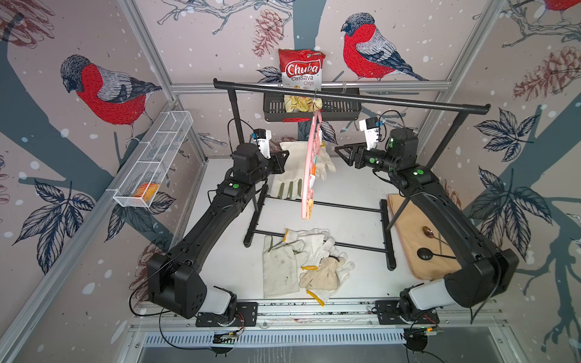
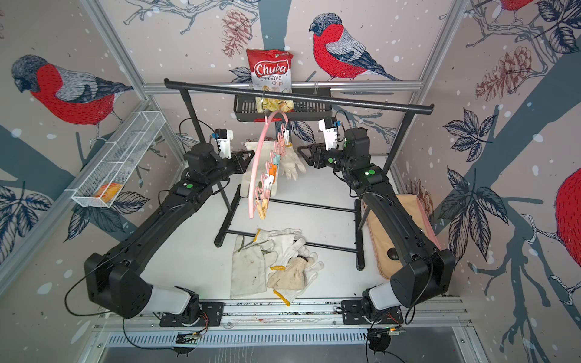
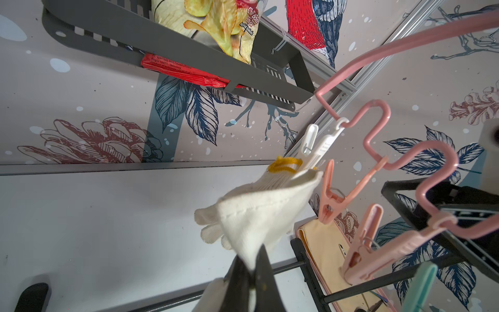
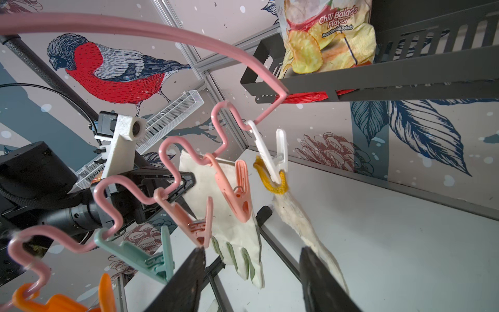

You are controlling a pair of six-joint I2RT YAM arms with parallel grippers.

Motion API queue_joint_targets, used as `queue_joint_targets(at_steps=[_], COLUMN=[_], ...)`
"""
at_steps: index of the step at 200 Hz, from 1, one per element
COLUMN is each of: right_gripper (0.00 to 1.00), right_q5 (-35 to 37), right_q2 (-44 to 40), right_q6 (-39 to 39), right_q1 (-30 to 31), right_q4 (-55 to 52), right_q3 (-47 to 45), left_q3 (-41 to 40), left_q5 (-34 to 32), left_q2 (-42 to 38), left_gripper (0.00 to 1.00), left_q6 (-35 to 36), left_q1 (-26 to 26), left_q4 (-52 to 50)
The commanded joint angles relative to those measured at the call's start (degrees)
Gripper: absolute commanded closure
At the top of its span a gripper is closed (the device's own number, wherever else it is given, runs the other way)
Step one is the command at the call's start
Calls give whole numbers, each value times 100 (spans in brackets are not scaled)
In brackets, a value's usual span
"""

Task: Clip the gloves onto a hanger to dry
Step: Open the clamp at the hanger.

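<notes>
Left tool (image 3: pixel 252 267) pinches the leather glove (image 4: pixel 237 235) by its cuff beside the hanger (image 4: pixel 108 25). Right tool (image 4: pixel 252 250) is half open, empty. A knit glove (image 4: pixel 294 218) hangs from the white peg (image 4: pixel 281 148); other gloves (image 1: pixel 301 264) lie on the tabletop (image 1: pixel 355 188).

Hanger (image 4: pixel 108 24) pink; pegs (image 4: pixel 237 194) white, salmon, mint, orange; gloves (image 1: pixel 279 270) cream, yellow cuffs, olive strips; rack (image 1: pixel 408 101) black; wall (image 1: pixel 204 47) bullfinch-print

Hanger (image 2: pixel 254 169) w/ pegs (image 2: pixel 270 176) on blk rack (image 2: pixel 345 101)
</notes>
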Motion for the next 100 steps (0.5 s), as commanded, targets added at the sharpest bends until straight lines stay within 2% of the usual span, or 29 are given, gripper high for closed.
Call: queue_joint_targets(at_steps=[1, 100], right_gripper=[41, 42], right_q5=[-12, -196], right_q2=[84, 518], right_q6=[-26, 198], right_q1=[-3, 62], right_q4=[262, 436], right_q3=[97, 440], left_q3=[166, 447], left_q5=[112, 96], left_q2=[27, 53], left_gripper=[100, 100], left_q6=[-40, -29], left_q1=[-86, -313], left_q4=[79, -133])
